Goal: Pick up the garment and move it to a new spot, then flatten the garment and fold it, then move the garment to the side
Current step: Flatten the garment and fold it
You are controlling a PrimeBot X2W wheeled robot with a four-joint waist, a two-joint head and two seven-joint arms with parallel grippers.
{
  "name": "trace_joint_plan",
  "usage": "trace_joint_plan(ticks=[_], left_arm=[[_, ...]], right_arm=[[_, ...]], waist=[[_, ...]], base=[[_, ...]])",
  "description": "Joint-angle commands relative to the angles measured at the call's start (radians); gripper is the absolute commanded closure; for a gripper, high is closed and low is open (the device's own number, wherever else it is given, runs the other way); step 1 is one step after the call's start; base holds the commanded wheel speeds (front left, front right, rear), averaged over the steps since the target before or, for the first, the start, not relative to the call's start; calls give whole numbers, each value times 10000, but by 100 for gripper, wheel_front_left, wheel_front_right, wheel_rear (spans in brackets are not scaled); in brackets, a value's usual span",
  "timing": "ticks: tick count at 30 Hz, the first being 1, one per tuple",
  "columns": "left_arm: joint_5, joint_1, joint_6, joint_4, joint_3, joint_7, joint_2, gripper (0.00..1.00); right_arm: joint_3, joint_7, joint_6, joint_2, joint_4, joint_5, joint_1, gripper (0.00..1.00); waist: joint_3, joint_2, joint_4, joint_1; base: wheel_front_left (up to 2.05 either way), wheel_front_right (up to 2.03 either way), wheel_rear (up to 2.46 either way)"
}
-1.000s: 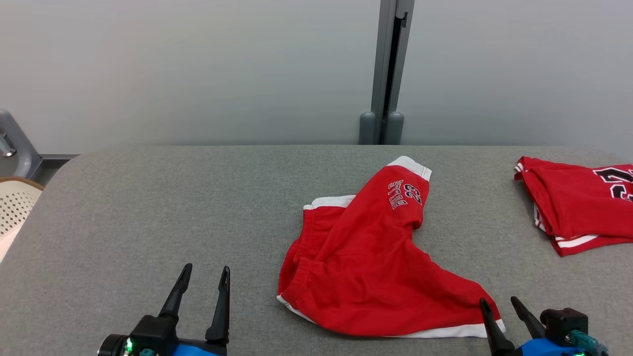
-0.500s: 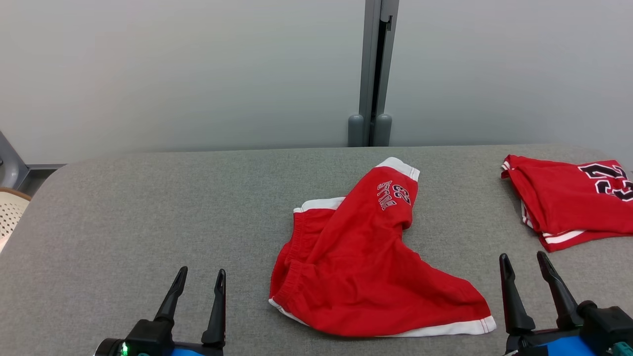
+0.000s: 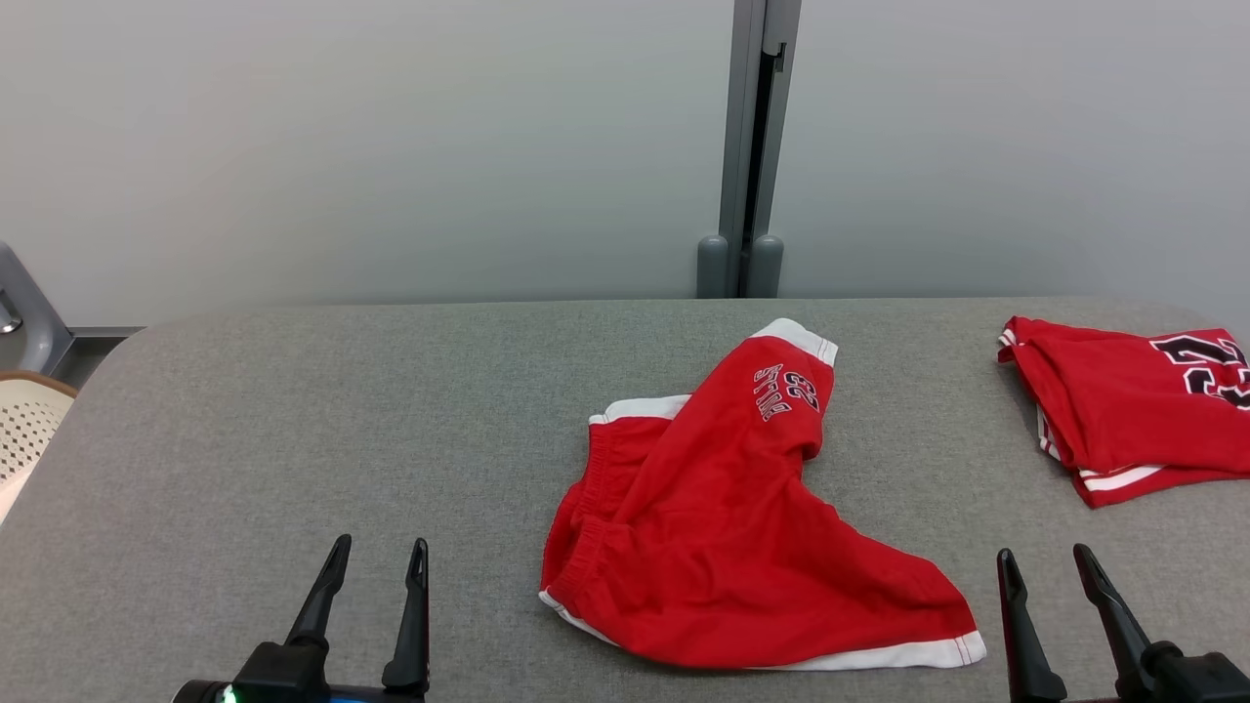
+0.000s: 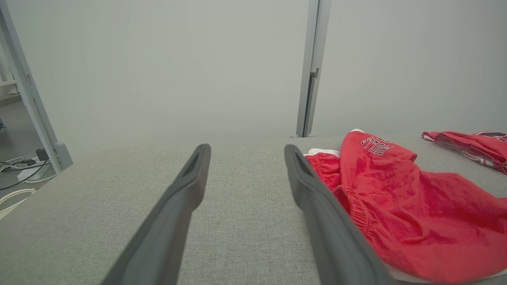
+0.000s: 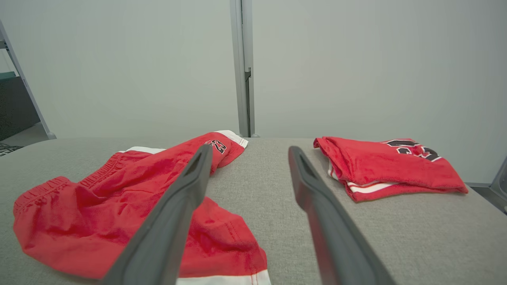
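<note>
The garment is a pair of red shorts with white trim and a black print, lying crumpled in the middle of the grey table. My left gripper hovers open near the front edge, left of the waistband, with nothing between its fingers. My right gripper stands open just right of the white hem, apart from the cloth. In the left wrist view the open gripper has the garment to its right. The right wrist view shows its open gripper with the garment to the left.
A folded red jersey with black numbers lies at the table's far right, also visible as the jersey. A cream perforated basket sits off the left edge. A grey post runs up the wall behind. Cables lie on the floor.
The head camera has shifted slightly. My right gripper has moved away from the garment's lower right hem to the right and now points straight. The garment lies as before.
</note>
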Motion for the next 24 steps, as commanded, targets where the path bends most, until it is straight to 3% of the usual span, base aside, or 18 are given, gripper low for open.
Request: trace_joint_plan(ticks=[1,24], left_arm=[[54,78,67,-46,28,-45,28,0],[252,-15,130,-121,255,-44,-1,0]], right_arm=[[-55,-31,1,14,46,-11,99,0],[-30,-31,1,19,648,61,-114,0]], waist=[[7,0,0,0],[47,0,-107,0]], base=[[0,0,0],[0,0,0]])
